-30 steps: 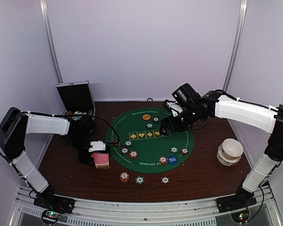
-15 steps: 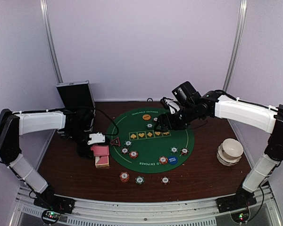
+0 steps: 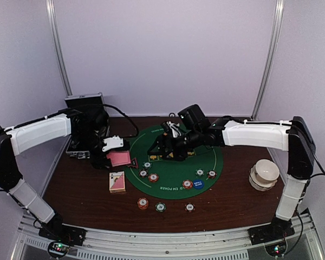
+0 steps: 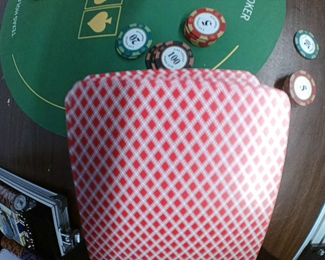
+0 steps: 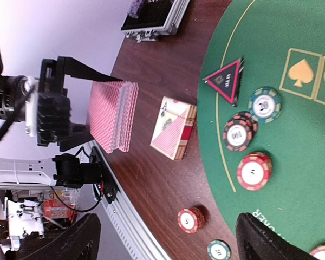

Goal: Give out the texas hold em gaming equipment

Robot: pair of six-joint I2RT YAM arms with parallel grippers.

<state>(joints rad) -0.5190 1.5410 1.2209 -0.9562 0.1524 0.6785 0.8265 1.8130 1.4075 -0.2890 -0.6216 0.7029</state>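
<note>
My left gripper (image 3: 112,151) is shut on a stack of pink-red-backed cards (image 3: 119,158), held above the table at the green mat's left edge. The stack fills the left wrist view (image 4: 176,168) and hides the fingers. It also shows in the right wrist view (image 5: 111,116). The card box (image 3: 117,182) lies on the wood below. My right gripper (image 3: 163,147) is open and empty over the mat's left half, its fingers (image 5: 78,241) wide apart. The black-red triangle (image 5: 226,78) lies on the mat's left rim. Striped chips (image 3: 153,177) and a blue disc (image 3: 198,183) lie on the mat.
The round green felt mat (image 3: 206,160) lies mid-table. The silver-edged black case (image 3: 86,116) stands open at the back left. Three chips (image 3: 160,206) lie on the wood in front of the mat. A white round container (image 3: 264,173) stands at the right.
My left gripper has lifted the card stack off the box and carried it back and right, to the mat's edge. My right arm has swung left across the mat towards it.
</note>
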